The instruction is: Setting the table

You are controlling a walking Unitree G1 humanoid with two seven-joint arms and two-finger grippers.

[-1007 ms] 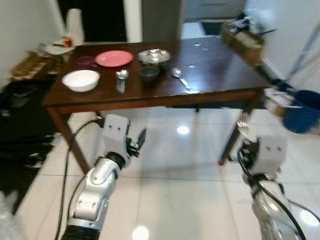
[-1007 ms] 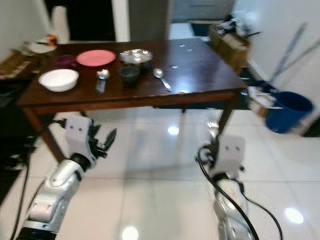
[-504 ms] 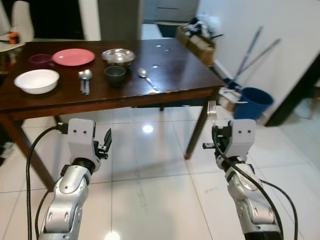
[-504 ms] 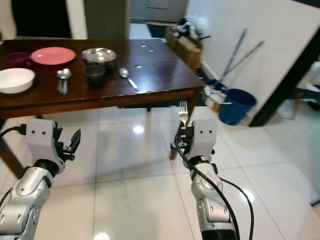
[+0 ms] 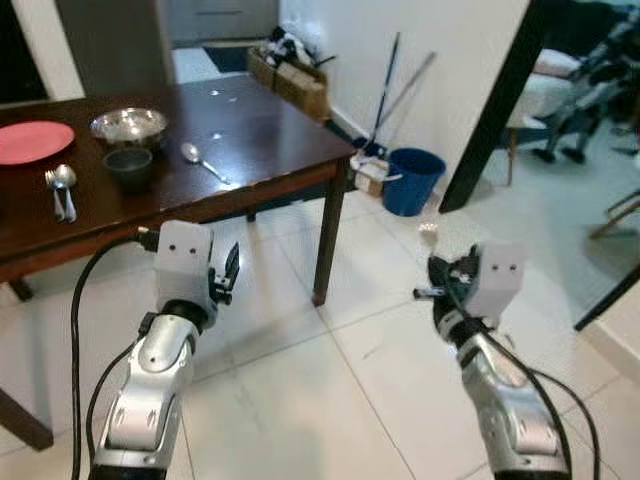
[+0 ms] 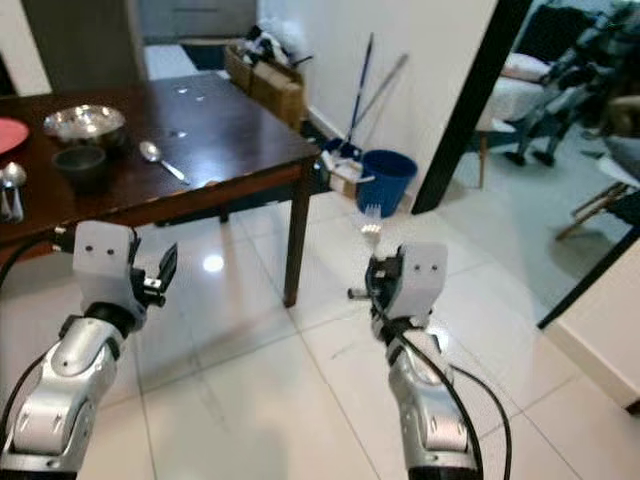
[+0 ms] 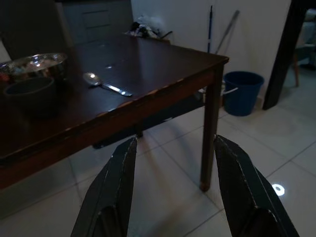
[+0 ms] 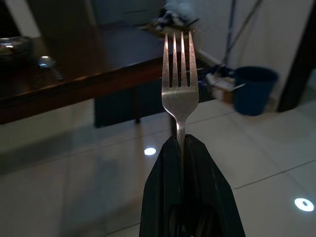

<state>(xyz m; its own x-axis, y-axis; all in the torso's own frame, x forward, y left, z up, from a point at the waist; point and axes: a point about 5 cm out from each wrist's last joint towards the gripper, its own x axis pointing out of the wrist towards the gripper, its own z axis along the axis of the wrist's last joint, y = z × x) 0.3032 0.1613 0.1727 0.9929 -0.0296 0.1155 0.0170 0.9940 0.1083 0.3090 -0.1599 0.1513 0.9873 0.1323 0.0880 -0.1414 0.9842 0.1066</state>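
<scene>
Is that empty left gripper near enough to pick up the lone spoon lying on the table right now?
Probably not yet. The left gripper hangs open over the floor, short of the table edge, and the spoon lies close to that edge. Nothing blocks the way; the robot would likely have to step closer.

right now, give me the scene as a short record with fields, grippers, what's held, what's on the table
right gripper: jaws shut on a fork, tines up, over the tiled floor beside the table
left gripper: jaws open, holding nothing, facing the table's edge
table: dark wood, to the robot's left
on the table: red plate, metal bowl, dark cup, lone spoon, fork and spoon
nearby: blue bucket by the wall
</scene>
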